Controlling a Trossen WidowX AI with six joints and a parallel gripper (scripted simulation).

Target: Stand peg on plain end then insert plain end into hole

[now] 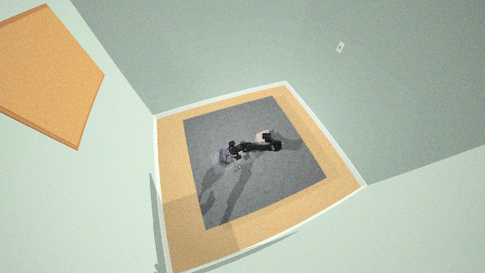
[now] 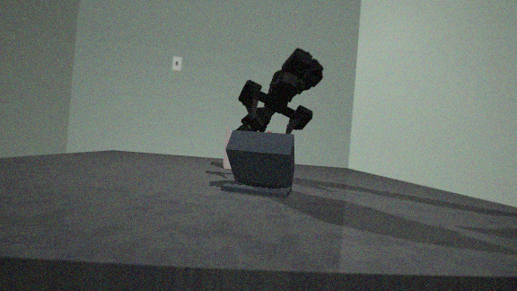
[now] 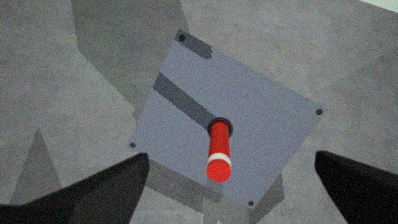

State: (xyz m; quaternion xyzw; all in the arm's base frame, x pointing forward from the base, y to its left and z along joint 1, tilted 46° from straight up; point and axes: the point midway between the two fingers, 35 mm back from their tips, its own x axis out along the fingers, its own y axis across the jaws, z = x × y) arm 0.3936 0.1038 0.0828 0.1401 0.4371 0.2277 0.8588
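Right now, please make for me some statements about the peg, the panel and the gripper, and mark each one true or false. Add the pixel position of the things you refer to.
1. The red peg [image 3: 219, 145] stands in the hole of the sloped panel [image 3: 270, 135] [image 2: 261, 168]. True.
2. The gripper [image 3: 228, 159] is closed around the peg. False: it is open, with the peg free between its spread fingers.
3. The white band [image 3: 219, 158] is at the end of the peg inside the hole. False: it is near the outer end.
4. Dark round spots are visible near the corners of the panel's face. True.
5. The peg is blue like the panel. False: apart from its white band, it is red.
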